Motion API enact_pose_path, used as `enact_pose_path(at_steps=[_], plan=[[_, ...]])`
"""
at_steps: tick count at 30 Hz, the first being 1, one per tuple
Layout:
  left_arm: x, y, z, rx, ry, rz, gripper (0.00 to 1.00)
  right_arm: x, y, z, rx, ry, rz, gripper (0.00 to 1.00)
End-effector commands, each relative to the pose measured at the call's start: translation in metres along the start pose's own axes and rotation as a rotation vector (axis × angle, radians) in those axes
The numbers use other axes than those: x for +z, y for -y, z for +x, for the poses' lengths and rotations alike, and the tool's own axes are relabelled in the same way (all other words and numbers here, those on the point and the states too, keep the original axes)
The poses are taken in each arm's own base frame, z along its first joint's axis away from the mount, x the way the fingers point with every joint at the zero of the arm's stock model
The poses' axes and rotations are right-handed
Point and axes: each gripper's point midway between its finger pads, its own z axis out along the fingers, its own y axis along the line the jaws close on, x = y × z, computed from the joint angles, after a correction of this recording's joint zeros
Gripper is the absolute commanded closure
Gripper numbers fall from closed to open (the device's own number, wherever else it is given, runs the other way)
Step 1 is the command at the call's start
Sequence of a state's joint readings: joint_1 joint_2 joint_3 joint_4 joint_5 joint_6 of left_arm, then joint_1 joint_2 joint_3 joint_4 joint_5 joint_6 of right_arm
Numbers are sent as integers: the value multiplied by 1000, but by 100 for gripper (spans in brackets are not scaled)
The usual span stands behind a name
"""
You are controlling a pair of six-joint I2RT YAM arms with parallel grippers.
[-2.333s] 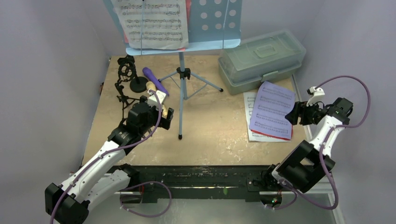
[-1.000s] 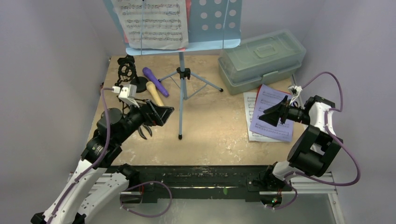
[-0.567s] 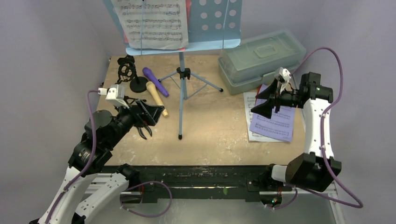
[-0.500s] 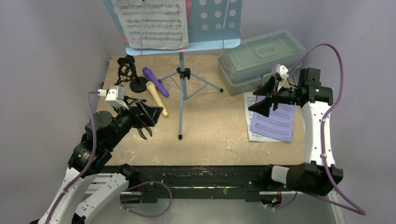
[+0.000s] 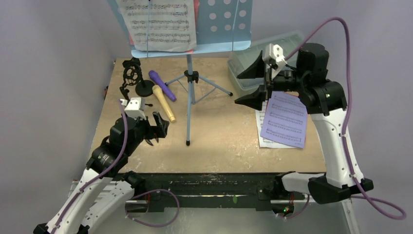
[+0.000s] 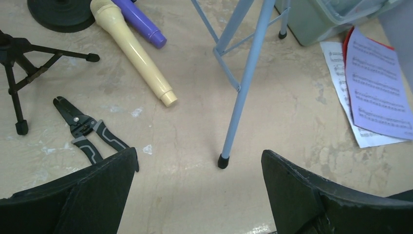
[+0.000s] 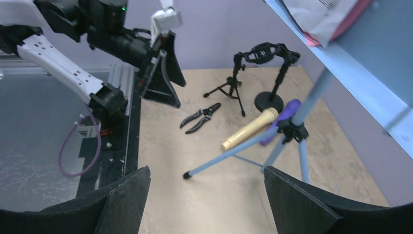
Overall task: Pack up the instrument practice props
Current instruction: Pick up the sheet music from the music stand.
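The pale-blue music rack (image 5: 214, 29) stands at the back on its tripod (image 5: 191, 78), with a white sheet-music page (image 5: 158, 22) on it. To its left lie the purple microphone (image 5: 161, 84) and the tan microphone (image 5: 164, 103), beside the round-base holder (image 5: 144, 87) and the tripod holder (image 5: 129, 78). Lavender and white pages (image 5: 285, 119) lie at the right. My left gripper (image 5: 158, 127) hangs open and empty over the table, near the tan microphone (image 6: 134, 53). Raised in front of the box, my right gripper (image 5: 253, 83) is open, empty and points left at the rack's tripod (image 7: 292, 129).
Black-handled pliers (image 6: 87, 131) lie on the table by my left gripper. The grey-green lidded box (image 5: 238, 68) sits at the back right, mostly hidden behind my right arm. The rack's front leg (image 6: 243, 92) ends mid-table. Walls close in on both sides.
My right arm has lifted off the lavender pages and swung up and back in front of the box, its jaws spreading a little. My left gripper has drawn back and tipped down by the pliers.
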State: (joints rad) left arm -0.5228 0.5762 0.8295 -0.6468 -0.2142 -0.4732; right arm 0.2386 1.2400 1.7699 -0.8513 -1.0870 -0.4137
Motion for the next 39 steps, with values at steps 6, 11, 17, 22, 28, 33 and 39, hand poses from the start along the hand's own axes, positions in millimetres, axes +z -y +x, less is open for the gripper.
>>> enact_pose_path(at_steps=[6, 11, 17, 22, 28, 33, 39], plan=[[33, -18, -3, 185, 70, -73, 0, 46, -8, -47, -43, 39, -17, 10], [49, -29, 5, 272, 34, -129, 0, 61, -9, -75, -121, 95, 3, 10], [53, -31, 5, 295, 48, -138, 0, 89, -15, -92, -161, 128, 8, 11], [45, -35, -2, 276, 91, -155, 0, 118, -19, -87, -157, 118, -14, 11], [40, -38, -6, 268, 114, -171, 0, 141, -6, -94, -168, 134, 44, 11], [41, -37, -5, 273, 106, -162, 0, 143, 22, -102, -170, 145, 178, 10], [41, -37, -6, 270, 106, -160, 0, 130, 36, -121, -215, 180, 276, 9]])
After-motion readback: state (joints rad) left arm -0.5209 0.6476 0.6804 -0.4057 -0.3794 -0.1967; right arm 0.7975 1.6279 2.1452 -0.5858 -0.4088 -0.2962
